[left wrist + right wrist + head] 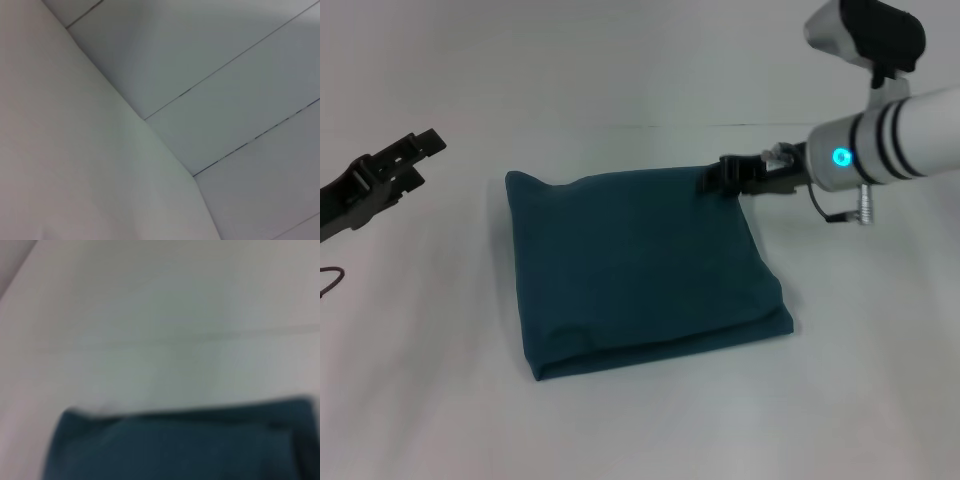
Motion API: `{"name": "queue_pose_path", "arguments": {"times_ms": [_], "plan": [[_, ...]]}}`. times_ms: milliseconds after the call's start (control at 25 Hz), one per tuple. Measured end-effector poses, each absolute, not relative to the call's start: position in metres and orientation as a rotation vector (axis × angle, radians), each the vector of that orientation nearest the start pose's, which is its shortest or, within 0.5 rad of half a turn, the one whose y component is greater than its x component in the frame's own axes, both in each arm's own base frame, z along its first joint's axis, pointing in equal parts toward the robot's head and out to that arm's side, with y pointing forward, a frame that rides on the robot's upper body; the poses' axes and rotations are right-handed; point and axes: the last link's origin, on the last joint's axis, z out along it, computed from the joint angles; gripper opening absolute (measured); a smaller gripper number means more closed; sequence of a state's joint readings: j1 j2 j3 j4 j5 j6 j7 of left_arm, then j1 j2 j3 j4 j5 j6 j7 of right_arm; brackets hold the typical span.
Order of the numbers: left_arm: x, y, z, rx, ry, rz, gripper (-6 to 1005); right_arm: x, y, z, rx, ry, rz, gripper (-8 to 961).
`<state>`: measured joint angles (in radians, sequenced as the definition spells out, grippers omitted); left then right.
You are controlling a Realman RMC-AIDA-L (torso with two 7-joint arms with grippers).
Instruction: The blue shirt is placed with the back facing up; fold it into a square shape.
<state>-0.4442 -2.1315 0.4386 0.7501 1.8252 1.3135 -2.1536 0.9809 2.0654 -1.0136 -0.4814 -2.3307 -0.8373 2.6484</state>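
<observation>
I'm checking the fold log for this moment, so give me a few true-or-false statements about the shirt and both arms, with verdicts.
1. The blue shirt lies folded into a roughly square bundle on the white table. True.
2. The right gripper is at the shirt's far right corner. True.
3. The left gripper is pressing down on the shirt. False: it hangs off to the left, clear of the fabric.
4. White lettering shows on the shirt's top face. False: the visible face is plain teal-blue.
5. The shirt hangs over the table's edge. False: it lies wholly on the tabletop.
</observation>
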Motion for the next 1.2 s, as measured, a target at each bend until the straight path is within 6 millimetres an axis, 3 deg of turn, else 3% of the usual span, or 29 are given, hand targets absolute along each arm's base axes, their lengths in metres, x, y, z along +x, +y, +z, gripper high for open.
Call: {"name": "queue_pose_path", "arguments": {"times_ms": [320, 560, 920, 1200], "plan": [[-0.311, 0.347, 0.057, -1.769, -1.621, -1.180, 860, 0.202, 0.427, -0.023, -2.232, 1.742, 0.198, 436], [-0.310, 0.347, 0.055, -1.773, -1.623, -1.179, 860, 0.205, 0.410, -0.027, -2.281, 1.839, 0.205, 434], [-0.311, 0.346, 0.052, -1.772, -1.637, -1.180, 860, 0.216, 0.405, -0.042, -2.262, 1.846, 0.084, 453], [-0.312, 0.345, 0.052, -1.768, -1.637, -1.182, 860, 0.234, 0.407, -0.013, -2.186, 1.870, 0.067, 483]]}}
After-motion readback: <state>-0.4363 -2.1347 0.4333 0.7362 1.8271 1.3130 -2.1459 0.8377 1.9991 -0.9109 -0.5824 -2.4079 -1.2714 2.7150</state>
